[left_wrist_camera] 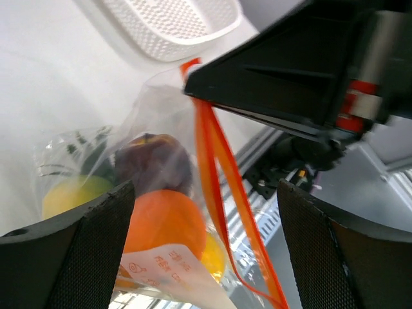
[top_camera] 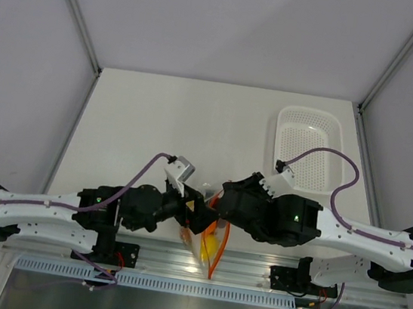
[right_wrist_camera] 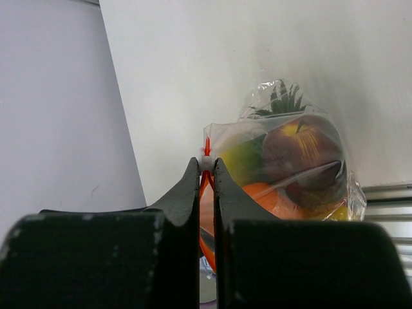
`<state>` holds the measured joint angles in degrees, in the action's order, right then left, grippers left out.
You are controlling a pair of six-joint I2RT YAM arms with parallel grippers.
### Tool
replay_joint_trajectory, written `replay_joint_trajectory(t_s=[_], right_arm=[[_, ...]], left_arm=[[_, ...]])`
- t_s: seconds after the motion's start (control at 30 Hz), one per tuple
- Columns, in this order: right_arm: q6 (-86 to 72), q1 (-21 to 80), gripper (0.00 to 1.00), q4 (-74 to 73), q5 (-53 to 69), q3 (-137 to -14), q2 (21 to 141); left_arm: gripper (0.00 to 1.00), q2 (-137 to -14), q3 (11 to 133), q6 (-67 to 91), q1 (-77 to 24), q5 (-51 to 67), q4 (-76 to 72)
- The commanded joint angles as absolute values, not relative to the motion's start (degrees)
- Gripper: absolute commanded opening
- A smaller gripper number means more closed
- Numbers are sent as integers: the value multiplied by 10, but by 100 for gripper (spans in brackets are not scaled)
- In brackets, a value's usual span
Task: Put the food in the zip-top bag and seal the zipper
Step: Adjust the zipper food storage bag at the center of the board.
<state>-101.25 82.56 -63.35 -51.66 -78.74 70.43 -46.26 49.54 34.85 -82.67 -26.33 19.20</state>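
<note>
The zip-top bag (top_camera: 207, 240) hangs between both grippers at the table's near edge. It holds the food: an orange (left_wrist_camera: 164, 219), a dark red-purple fruit (left_wrist_camera: 151, 161), a yellow-green fruit (left_wrist_camera: 71, 193) and pineapple leaves (left_wrist_camera: 90, 145). My right gripper (right_wrist_camera: 206, 166) is shut on the zipper (left_wrist_camera: 215, 161) at its top end, by a small white slider (right_wrist_camera: 206, 161). Below the grip the red-orange strip gapes in a loop. My left gripper (left_wrist_camera: 206, 193) is open, with the bag between its fingers (left_wrist_camera: 96, 244). In the top view the left gripper (top_camera: 189, 215) and the right gripper (top_camera: 215, 205) almost touch.
A white perforated basket (top_camera: 314, 115) stands at the back right of the table and also shows in the left wrist view (left_wrist_camera: 161, 55). A metal rail (top_camera: 177, 261) runs along the near edge under the bag. Walls enclose the table on three sides.
</note>
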Motion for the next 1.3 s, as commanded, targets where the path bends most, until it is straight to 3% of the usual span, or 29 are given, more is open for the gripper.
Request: replay_joint_trajectory(t_s=[0.0,0.23,0.33,0.37,0.43,0.47,0.6,0.63,0.77,0.87,0.9,1.03,1.2,1.27], right_arm=[[-1073,838,0,-675,-563,-787,686],[-1070,846,0,-668,-572,-779,676],[-1038,846,0,-651,-576,-778,674],[-1025,846,0,-646,-578,-778,672],[-1005,847,1,-639,-583,-778,671],[-993,846,2,-636,-584,-778,672],[-858,838,17,-599,-585,-787,676],[-818,832,25,-585,-581,-787,674],[-612,817,32,-502,-551,-772,644],[-450,795,58,-411,-472,-727,583],[-415,780,75,-391,-435,-716,565],[-298,674,99,-365,-266,-694,490],[-221,534,95,-406,-49,-707,510],[-194,528,89,-427,-9,-711,534]], left_arm=[[91,-498,535,412,-836,-360,240],[80,-545,548,462,-836,-398,287],[65,-555,548,461,-836,-401,289],[53,-558,549,460,-835,-399,289],[40,-562,553,453,-831,-388,291],[25,-562,553,449,-829,-378,291],[1,-542,535,431,-787,-304,273],[1,-525,527,424,-776,-262,266],[0,-470,484,374,-731,-166,210],[1,-441,468,341,-673,-66,199],[0,-437,464,330,-662,-45,200],[1,-433,461,302,-619,54,213],[1,-457,456,283,-577,174,197],[0,-466,459,270,-564,231,193]])
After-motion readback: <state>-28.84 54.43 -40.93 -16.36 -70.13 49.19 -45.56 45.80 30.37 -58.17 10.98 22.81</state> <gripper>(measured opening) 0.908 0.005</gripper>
